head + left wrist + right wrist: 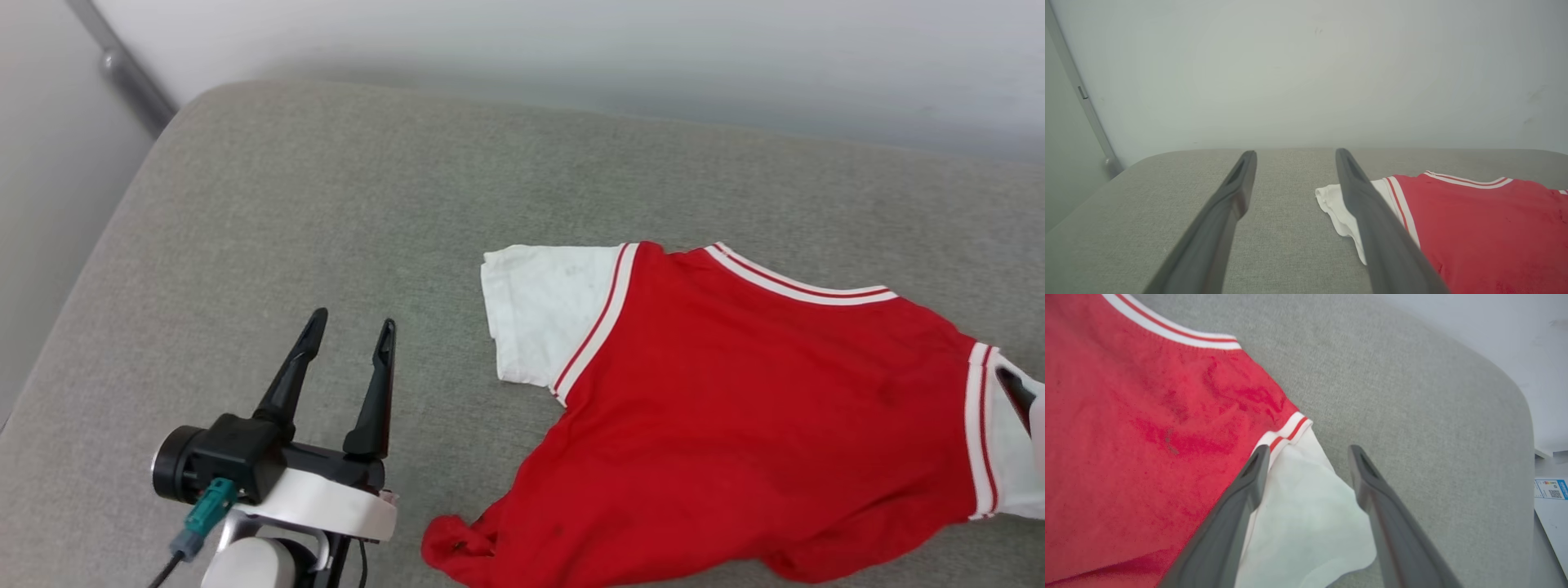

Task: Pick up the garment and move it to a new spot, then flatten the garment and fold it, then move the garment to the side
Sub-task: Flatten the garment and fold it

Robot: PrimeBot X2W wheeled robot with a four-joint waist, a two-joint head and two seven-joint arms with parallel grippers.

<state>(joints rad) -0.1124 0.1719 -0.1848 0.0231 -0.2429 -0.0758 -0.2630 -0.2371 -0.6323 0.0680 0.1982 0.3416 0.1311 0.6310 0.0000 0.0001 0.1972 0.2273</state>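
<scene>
The shirt [735,408] is red with white short sleeves and red-and-white striped bands at the collar and sleeve seams. It lies mostly flat on a grey cushion [286,204], filling the lower right of the head view, collar toward the top. One sleeve lies spread near the frame's centre; the other reaches the right edge. The hem at bottom centre is bunched and crumpled.

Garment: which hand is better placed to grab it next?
Right. The right hand is open right over the garment's white sleeve. The left hand, also open, sits over bare cushion, apart from the other sleeve.
</scene>
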